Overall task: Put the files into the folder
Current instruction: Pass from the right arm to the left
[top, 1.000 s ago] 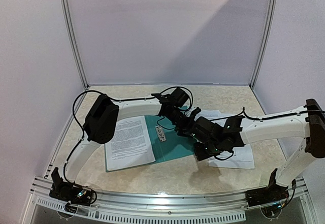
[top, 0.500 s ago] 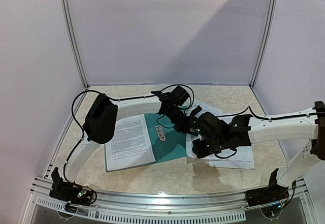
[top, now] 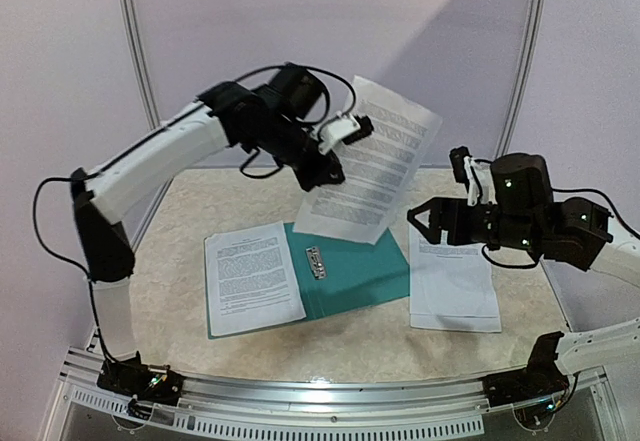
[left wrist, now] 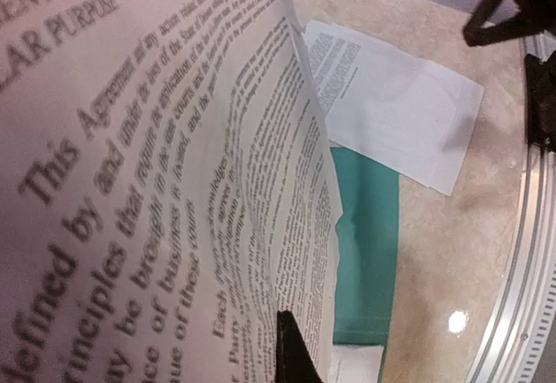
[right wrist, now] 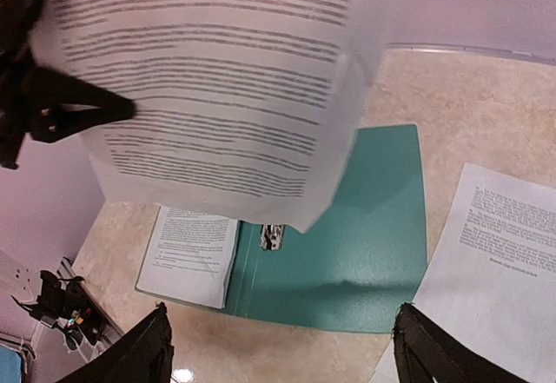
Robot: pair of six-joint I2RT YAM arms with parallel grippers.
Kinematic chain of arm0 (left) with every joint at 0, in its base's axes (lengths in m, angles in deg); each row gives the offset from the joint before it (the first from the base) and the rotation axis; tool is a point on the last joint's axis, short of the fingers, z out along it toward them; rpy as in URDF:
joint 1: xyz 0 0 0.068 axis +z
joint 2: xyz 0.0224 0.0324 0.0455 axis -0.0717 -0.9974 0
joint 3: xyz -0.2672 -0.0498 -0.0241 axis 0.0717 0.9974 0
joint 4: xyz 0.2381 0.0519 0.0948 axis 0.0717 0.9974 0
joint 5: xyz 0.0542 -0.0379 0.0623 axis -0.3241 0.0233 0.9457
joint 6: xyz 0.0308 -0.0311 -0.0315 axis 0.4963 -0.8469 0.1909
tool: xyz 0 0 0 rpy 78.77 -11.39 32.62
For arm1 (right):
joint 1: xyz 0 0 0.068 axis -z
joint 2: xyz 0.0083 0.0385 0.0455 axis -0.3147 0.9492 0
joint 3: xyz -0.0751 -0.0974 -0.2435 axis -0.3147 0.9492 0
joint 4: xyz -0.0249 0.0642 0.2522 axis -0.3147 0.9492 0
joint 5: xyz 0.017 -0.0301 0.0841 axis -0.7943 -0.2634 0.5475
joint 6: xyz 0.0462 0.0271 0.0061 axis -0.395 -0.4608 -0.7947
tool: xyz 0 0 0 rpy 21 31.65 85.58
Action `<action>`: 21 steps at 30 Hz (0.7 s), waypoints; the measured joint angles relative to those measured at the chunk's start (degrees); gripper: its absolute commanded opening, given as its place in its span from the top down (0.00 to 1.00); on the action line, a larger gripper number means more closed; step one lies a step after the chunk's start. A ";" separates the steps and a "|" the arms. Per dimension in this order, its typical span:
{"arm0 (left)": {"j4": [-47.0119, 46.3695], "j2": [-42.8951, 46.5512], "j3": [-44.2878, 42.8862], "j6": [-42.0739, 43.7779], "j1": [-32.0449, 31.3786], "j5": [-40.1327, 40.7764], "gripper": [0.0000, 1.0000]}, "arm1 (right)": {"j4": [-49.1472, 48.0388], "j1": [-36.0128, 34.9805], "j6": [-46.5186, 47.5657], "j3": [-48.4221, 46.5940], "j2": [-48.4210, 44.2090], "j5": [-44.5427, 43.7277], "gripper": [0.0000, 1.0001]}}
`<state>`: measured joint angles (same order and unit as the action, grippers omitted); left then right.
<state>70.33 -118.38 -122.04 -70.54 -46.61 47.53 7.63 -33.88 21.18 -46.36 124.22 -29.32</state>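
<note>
A: Holding sheet (top: 372,166) in clamped L tool (top: 345,129), high over folder (top: 365,271) on bench (top: 330,346); nothing in spread R tool (top: 420,223)
B: Could slip or buckle going down, w/ edge grip only, floppy

The bare right half of the flat teal-green folder (top: 370,276) lies open to a pass from the near side. The floppy white printed sheet (top: 370,166), pinched in the left gripper (top: 350,128), hangs over its far edge and blocks that approach. The small silver clip (top: 316,261) sits at the fold on the left. The right gripper (top: 425,224), jaws wide, hovers to the right above a loose white sheet (top: 455,296).
</note>
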 measured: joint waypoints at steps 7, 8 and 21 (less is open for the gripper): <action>9.90 17.66 -1.03 3.96 0.39 7.50 1.00 | -3.87 2.82 7.78 -13.27 8.44 7.50 0.07; 10.62 20.15 -0.85 4.17 0.52 8.09 1.00 | -5.29 2.86 8.74 -15.28 10.08 9.40 0.07; 13.57 43.52 2.23 6.93 4.74 3.98 1.00 | -24.61 2.86 12.83 -32.98 26.10 32.57 0.01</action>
<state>83.90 -74.86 -119.81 -63.62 -41.87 51.51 -16.98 -31.02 34.01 -79.35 150.32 3.25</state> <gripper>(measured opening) 0.007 0.982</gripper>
